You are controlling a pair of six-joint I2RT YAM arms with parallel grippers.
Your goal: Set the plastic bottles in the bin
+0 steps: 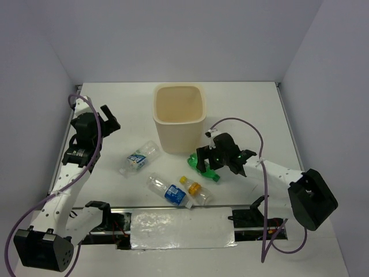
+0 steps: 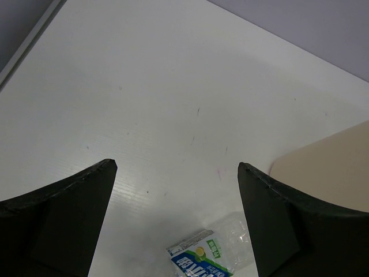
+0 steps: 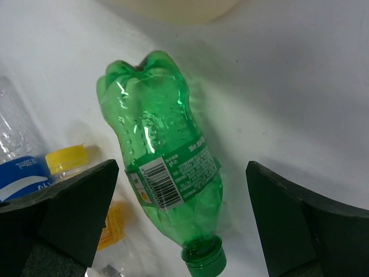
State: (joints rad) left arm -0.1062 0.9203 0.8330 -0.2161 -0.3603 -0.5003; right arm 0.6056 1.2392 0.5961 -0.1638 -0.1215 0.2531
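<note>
The cream bin [image 1: 179, 117] stands upright at the table's middle back. The green bottle [image 1: 202, 165] lies right of the bin's base; in the right wrist view the green bottle [image 3: 161, 161] lies between my open fingers, untouched. My right gripper [image 1: 209, 157] hovers over it, open. The clear bottle with green-white label [image 1: 138, 158] lies left of the bin and shows in the left wrist view [image 2: 210, 254]. The blue-label bottle [image 1: 169, 191] and the yellow-cap bottle [image 1: 195, 189] lie side by side near the front. My left gripper [image 1: 109, 121] is open and empty, raised at the far left.
The bin's wall [image 2: 328, 167] shows at the right of the left wrist view. A shiny strip [image 1: 181, 229] runs along the table's near edge between the arm bases. Purple cables loop off both arms. Grey walls close in the table.
</note>
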